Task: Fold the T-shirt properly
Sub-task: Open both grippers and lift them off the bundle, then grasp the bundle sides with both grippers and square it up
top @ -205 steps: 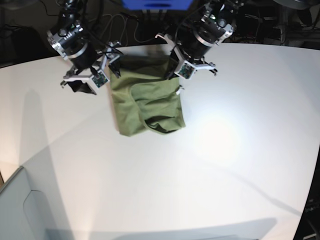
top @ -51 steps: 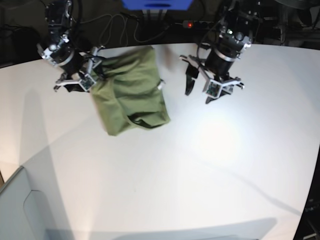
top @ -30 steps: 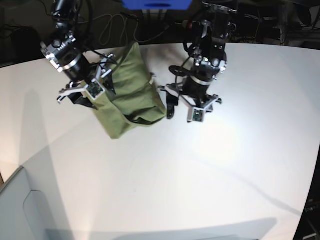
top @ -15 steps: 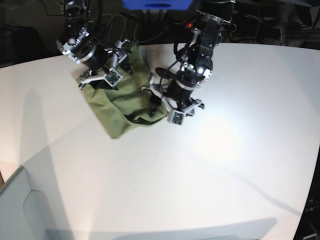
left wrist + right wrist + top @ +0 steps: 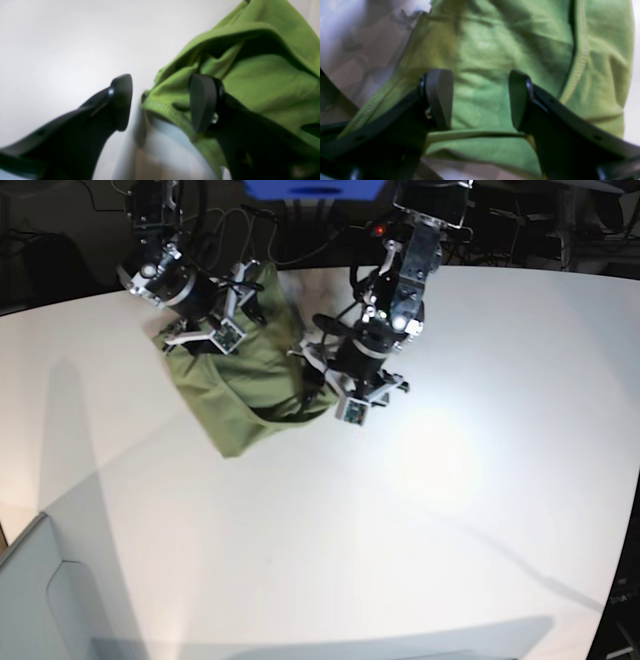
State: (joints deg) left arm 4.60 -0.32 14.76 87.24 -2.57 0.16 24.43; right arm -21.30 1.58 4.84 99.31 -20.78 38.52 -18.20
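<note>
T-shirt of soft sage-green cotton [image 5: 238, 402] lies bunched on the smooth white counter [image 5: 330, 550], its hem now beneath the black left tool [image 5: 160, 105], which has swung inward from the side, so a pinch looks near; both tools point down, jaws partly open, the black right tool [image 5: 480, 100] above the cloth's middle

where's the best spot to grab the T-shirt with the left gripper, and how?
Probably the hemmed corner of the T-shirt: come from above, one finger either side. It juts out between the left gripper's open fingers, narrow and bunched enough to pinch.
</note>
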